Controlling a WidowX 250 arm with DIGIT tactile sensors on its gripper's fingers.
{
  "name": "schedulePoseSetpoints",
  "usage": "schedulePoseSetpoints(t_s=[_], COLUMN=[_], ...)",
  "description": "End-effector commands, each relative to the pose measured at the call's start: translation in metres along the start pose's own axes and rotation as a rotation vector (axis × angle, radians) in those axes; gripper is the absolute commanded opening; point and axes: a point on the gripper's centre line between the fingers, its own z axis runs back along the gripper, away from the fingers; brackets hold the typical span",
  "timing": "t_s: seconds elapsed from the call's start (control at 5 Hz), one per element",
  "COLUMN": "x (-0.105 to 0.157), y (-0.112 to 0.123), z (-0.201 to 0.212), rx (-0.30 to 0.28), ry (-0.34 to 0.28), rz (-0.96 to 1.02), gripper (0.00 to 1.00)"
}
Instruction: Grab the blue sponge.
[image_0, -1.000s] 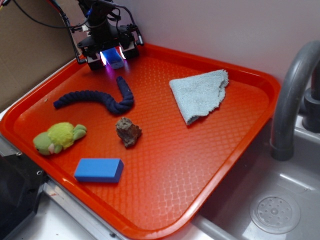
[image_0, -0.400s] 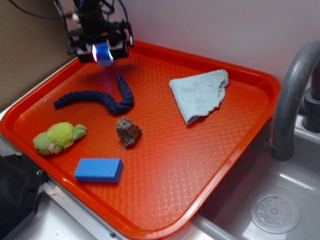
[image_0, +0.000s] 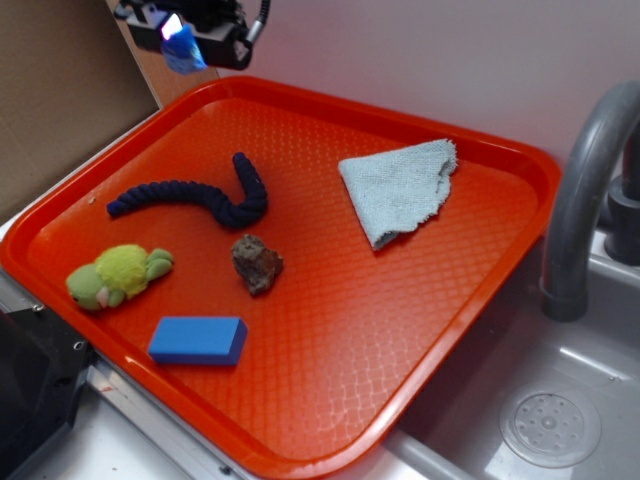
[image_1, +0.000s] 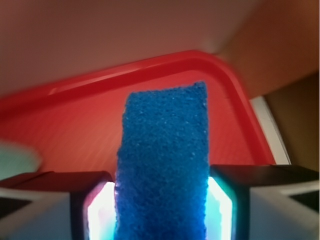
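Observation:
The blue sponge (image_0: 185, 48) hangs in the air above the far left corner of the orange tray (image_0: 330, 400), pinched in my gripper (image_0: 186, 42). In the wrist view the blue sponge (image_1: 162, 160) fills the middle, a coarse blue slab standing between the two lit fingers, with my gripper (image_1: 161, 212) shut on its sides. The tray's corner lies well below it. The sponge's pale bottom layer is hidden.
On the tray lie a dark blue rope (image_0: 200, 197), a green plush toy (image_0: 115, 274), a brown rock (image_0: 256, 263), a sharp-edged blue block (image_0: 198, 340) and a light blue cloth (image_0: 398, 188). A grey faucet (image_0: 585, 190) and sink (image_0: 550, 425) stand at the right.
My gripper has risen from the tray's far left corner with the blue sponge in it and now sits high above the rim. Everything else on the tray stayed put.

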Motion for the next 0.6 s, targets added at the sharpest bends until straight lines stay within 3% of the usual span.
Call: schedulePoseSetpoints(t_s=[0.0,0.4], x=[-0.021,-0.010], y=[-0.020,-0.016], z=[0.072,0.069], rx=[-0.158,-0.220], ry=[-0.090,-0.072], rz=[-0.275,-0.267], gripper=[0.00,0.00])
